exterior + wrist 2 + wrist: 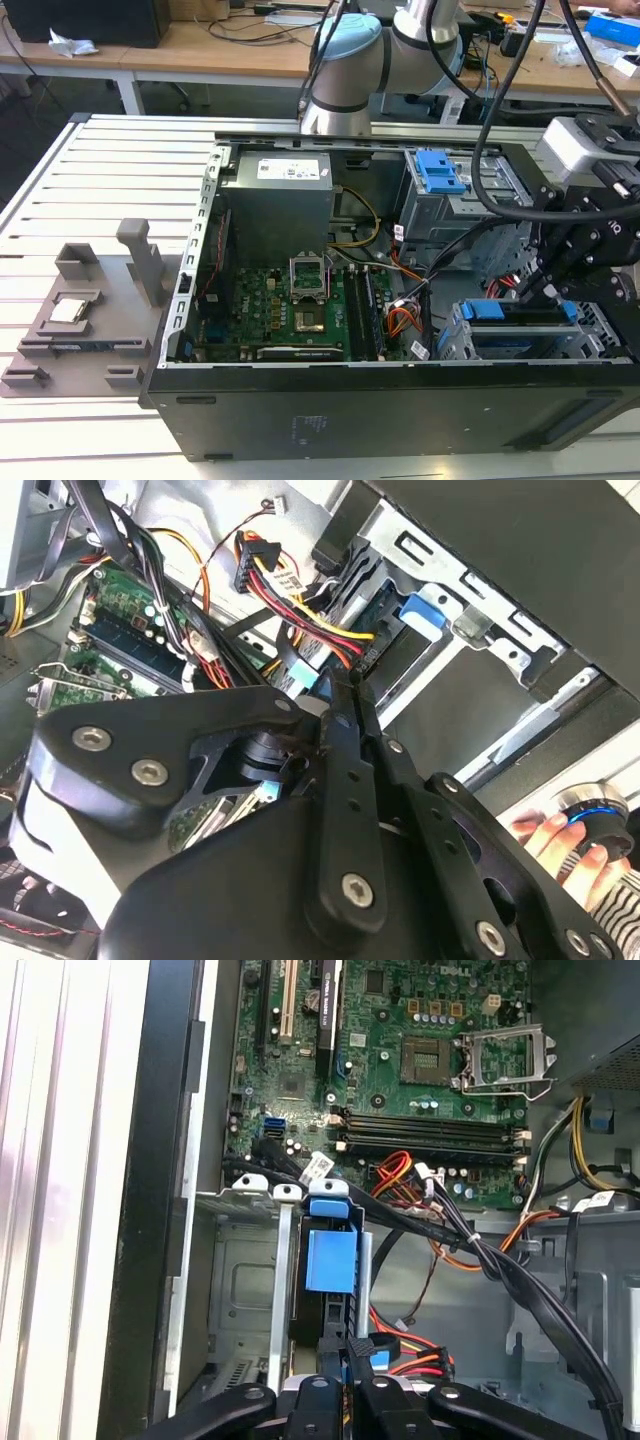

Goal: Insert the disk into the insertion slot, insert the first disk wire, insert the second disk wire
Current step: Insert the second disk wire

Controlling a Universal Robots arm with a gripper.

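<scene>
In the exterior view an open black computer case (400,300) lies on a slatted white table (100,200), and the black gripper (553,275) hangs at the case's end toward the exterior view's right, just above the disk (515,312). The disk sits seated in the insertion slot (520,345), its bright blue carrier frame showing along the top of the grey perforated cage. A white label with small print lies on the grey power supply (280,205), too fine to make out. Farther back stands a larger grey bay with a blue latch (440,172). In the second wrist view the gripper (345,695) has its fingers drawn close together at a black connector on a bundle of red, yellow and black wires (300,605), beside the disk's blue tab (420,610); whether they pinch it I cannot tell. A person's hand (570,845) rests on a knob. In the first wrist view the disk (330,1260) stands edge-on in the slot (240,1290), below the green motherboard (400,1060), and the gripper's (350,1355) narrow tips meet at a connector against it.
</scene>
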